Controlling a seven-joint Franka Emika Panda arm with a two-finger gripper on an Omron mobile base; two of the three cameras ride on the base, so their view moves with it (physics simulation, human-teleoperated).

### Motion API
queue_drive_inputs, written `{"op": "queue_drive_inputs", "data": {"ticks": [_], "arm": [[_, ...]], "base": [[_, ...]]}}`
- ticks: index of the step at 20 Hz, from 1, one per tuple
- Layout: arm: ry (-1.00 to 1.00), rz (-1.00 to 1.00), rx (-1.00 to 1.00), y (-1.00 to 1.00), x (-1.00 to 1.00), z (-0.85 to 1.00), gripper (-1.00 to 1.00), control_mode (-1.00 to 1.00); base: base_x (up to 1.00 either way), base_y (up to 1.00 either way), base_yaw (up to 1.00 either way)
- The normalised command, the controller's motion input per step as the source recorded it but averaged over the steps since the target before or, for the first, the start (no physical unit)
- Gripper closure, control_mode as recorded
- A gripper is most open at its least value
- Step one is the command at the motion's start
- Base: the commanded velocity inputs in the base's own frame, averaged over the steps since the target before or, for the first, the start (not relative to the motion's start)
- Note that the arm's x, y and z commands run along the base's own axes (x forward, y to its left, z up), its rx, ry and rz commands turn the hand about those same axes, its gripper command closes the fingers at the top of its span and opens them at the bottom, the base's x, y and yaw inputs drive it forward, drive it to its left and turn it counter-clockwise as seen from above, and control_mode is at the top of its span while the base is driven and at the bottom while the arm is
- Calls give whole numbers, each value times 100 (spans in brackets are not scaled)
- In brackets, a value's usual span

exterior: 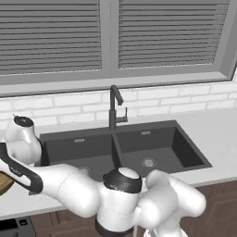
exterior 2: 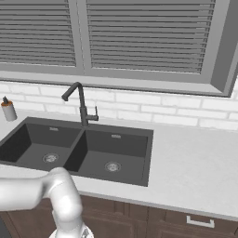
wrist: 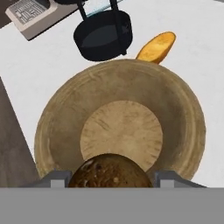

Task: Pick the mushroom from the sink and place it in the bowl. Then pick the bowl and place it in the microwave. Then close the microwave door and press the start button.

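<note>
The tool (wrist: 112,177) holds the mushroom (wrist: 109,171) between its tips, directly over the bowl (wrist: 120,120) on the table (wrist: 39,70), placed so a release should drop it inside.

Black pot (wrist: 104,35): on the table (wrist: 39,74) at 12 o'clock in the hand view, handle reaching up.
Orange-yellow piece (wrist: 157,47): just beside the pot, at its 4 o'clock; what it is, unclear.
Soap dispenser (exterior 2: 8,109): upright, at 9 o'clock, right base view.
Window blinds (exterior 2: 139,32): slats shut, 12 o'clock.
White brick wall (exterior 2: 176,114): below the window.
</note>
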Motion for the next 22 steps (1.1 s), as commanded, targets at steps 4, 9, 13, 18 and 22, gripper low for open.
{"op": "queue_drive_inputs", "data": {"ticks": [4,9,13,18,22], "arm": [[0,0,0,20,7,-51,100,-100],[0,0,0,17,20,-38,100,-100],[0,0,0,20,22,-31,100,-100],[0,0,0,23,27,-27,100,-100],[0,0,0,28,22,-21,100,-100]], "base": [[0,0,0],[0,0,0],[0,0,0],[0,0,0],[0,0,0]]}}
